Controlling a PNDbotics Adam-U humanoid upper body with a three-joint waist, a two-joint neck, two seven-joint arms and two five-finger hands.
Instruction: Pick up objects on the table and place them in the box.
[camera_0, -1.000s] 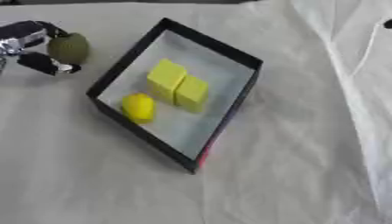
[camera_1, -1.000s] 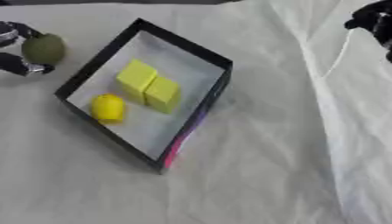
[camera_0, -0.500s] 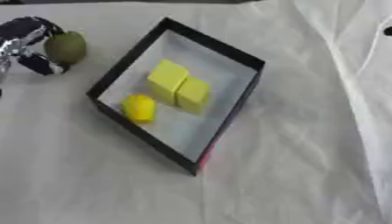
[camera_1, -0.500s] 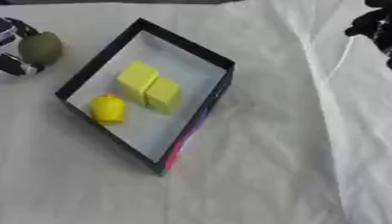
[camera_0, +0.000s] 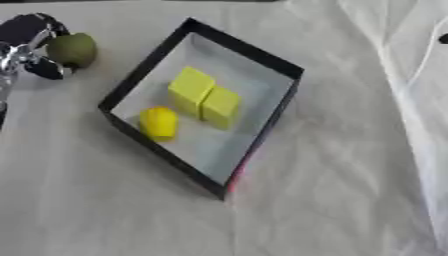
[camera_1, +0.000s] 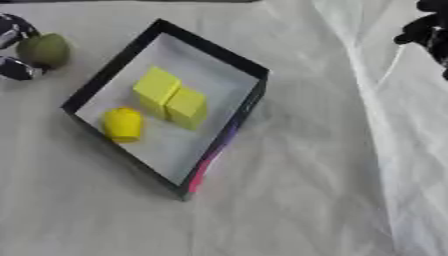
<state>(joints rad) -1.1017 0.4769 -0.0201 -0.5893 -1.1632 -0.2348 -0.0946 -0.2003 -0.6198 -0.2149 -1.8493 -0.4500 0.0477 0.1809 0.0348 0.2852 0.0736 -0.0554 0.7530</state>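
A black box (camera_0: 282, 112) with a pale floor lies askew in the middle of the white cloth. Two yellow cubes (camera_0: 205, 98) lie side by side in it, and a round yellow thing (camera_0: 158, 122) lies by its near-left wall. Left of the box, at the far left, sits a round green fruit (camera_0: 72, 49). My left hand (camera_0: 28, 49) is at that fruit, one dark finger curled over its far side and another under its near side. My right hand (camera_1: 427, 30) shows dark at the upper right edge, away from everything.
The cloth (camera_1: 315, 190) is creased, with a raised fold (camera_1: 372, 100) running down the right side. Open cloth lies in front of and to the right of the box.
My left hand has edged slightly left and drawn in round the green fruit, which has shifted a little left with it. The box and its contents are unmoved.
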